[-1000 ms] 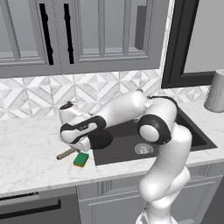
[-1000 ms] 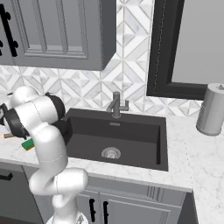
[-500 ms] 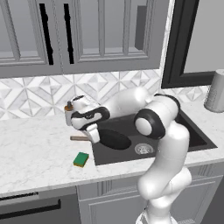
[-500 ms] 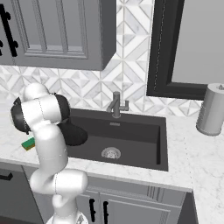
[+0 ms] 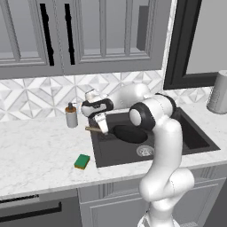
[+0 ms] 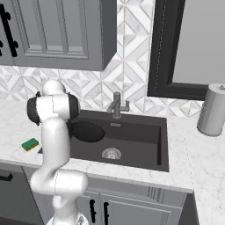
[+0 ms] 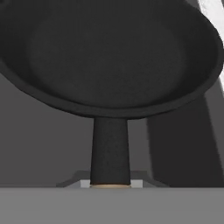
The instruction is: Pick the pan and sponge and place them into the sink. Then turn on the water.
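The black pan (image 5: 128,133) hangs over the left part of the dark sink (image 5: 195,135), its wooden handle (image 5: 91,129) sticking out over the sink's left rim. My gripper (image 5: 101,125) is shut on that handle. In the hand view the pan (image 7: 109,57) spreads right ahead, its dark handle neck (image 7: 110,148) running down to my fingers. From the right side the pan (image 6: 85,131) hangs over the sink (image 6: 136,140), left of the drain (image 6: 111,154). The green sponge (image 5: 82,161) (image 6: 30,144) lies on the counter left of the sink. The faucet (image 6: 116,104) stands behind the basin.
A small grey soap dispenser (image 5: 71,116) stands on the counter left of the sink's back-left corner. A paper towel roll (image 5: 218,92) (image 6: 212,110) is at the far right. Grey cabinets hang above the tiled backsplash.
The arm has swung right, carrying the pan from the counter beside the sponge to over the sink's left part. The sponge has stayed put.
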Controlling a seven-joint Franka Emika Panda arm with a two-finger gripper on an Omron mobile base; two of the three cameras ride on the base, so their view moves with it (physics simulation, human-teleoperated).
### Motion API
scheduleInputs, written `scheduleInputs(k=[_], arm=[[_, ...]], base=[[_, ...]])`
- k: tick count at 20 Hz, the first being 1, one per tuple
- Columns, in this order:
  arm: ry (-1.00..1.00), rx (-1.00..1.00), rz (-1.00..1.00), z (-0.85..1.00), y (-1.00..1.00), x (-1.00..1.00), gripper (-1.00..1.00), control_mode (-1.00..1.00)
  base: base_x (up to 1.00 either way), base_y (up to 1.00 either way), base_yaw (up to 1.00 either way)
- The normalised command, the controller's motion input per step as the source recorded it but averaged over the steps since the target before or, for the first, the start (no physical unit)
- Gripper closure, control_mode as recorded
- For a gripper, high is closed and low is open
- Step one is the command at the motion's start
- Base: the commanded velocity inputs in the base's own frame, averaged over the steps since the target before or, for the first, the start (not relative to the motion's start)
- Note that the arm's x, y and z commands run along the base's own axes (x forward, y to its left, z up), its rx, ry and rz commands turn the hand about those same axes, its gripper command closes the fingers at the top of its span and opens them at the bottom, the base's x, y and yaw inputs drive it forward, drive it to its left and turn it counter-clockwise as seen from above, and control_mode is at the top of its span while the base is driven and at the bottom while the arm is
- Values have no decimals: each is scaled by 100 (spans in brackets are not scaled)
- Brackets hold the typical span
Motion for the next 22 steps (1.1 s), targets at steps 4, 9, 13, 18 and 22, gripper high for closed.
scheduleInputs(k=[4, 9, 13, 18, 22], arm=[[7, -15, -32, -33, -75, 48, 100, -100], [2, -7, -32, -60, -80, 31, 100, -100], [0, -4, -24, -66, -51, 25, 100, -100], [0, -6, -17, -60, -12, 13, 100, -100], [7, -7, -13, -63, -45, 10, 100, -100]], base=[[0, 0, 0], [0, 0, 0], [0, 0, 0], [0, 0, 0], [0, 0, 0]])
